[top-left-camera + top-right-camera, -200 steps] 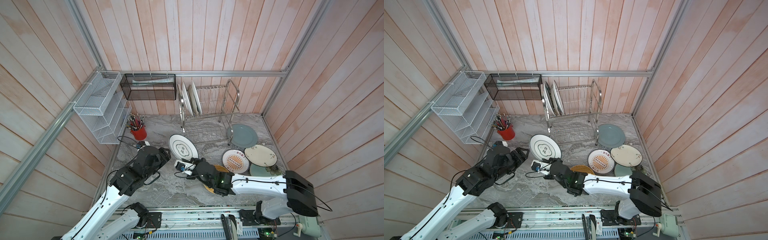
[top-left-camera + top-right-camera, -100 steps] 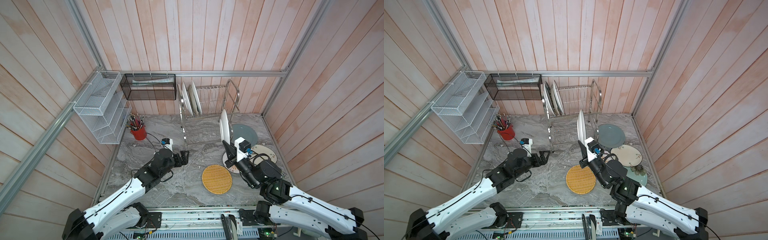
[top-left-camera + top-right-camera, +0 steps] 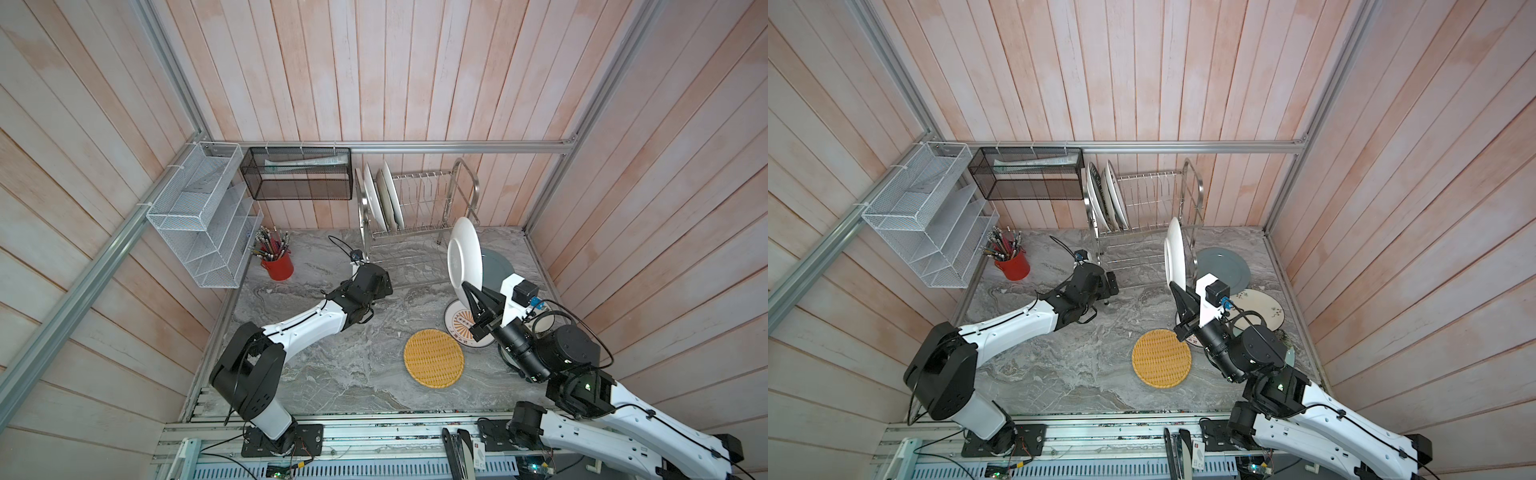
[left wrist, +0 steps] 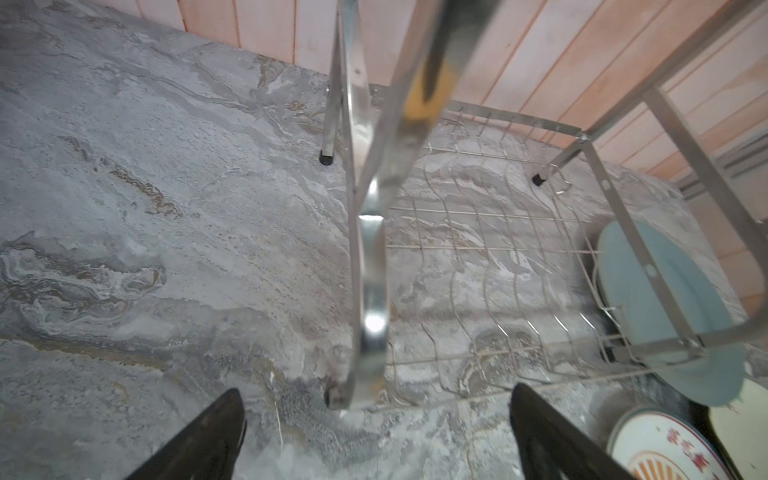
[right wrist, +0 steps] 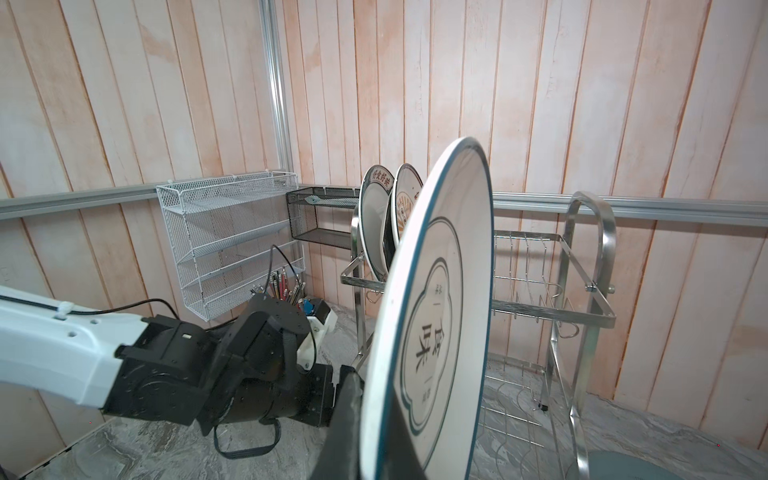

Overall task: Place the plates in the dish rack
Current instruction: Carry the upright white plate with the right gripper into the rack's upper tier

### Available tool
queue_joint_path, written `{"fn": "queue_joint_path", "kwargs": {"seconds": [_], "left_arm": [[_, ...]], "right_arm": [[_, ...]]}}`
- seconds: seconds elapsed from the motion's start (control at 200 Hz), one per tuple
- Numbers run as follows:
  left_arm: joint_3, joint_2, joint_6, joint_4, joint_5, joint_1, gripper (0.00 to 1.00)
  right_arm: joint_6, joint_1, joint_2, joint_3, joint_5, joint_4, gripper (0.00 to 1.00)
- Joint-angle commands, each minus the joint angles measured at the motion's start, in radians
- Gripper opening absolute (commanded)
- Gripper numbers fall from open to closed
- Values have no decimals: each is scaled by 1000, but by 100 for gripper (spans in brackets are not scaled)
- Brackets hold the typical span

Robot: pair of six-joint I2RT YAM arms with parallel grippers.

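White and dark-rimmed, one plate (image 3: 464, 257) stood on edge, pinched at its lower rim by the right gripper (image 3: 473, 293), just before the dish rack's (image 3: 419, 183) right end. Other plates (image 3: 384, 199) stood at the left end of its top tier. The left gripper (image 3: 381, 284) gaped wide and empty by the rack's near left leg. A yellow woven plate (image 3: 433, 357) lay flat on the table (image 3: 332, 365).

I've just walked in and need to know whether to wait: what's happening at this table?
The right gripper is shut on a white teal-rimmed plate, held on edge near the right end of the dish rack. The left gripper hangs open and empty, low by the rack's left end. A few plates stand in the upper tier; the yellow woven plate and others lie on the table.
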Motion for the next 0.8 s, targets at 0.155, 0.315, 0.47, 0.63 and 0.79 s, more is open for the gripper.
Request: {"fn": "queue_joint_path", "kwargs": {"seconds": [0.155, 0.315, 0.47, 0.63, 0.79], "left_arm": [[87, 118, 29, -61, 43, 67, 100], [44, 96, 30, -47, 54, 94, 99], [7, 62, 38, -46, 63, 133, 99], [-35, 28, 47, -41, 85, 185, 99], [-76, -14, 57, -33, 107, 234, 99]], "right_arm": [[-18, -3, -7, 98, -52, 37, 0], [-49, -2, 17, 114, -41, 66, 0], [-52, -3, 69, 165, -77, 67, 0], [-46, -3, 134, 217, -107, 72, 0], [-59, -4, 207, 268, -111, 97, 0]]}}
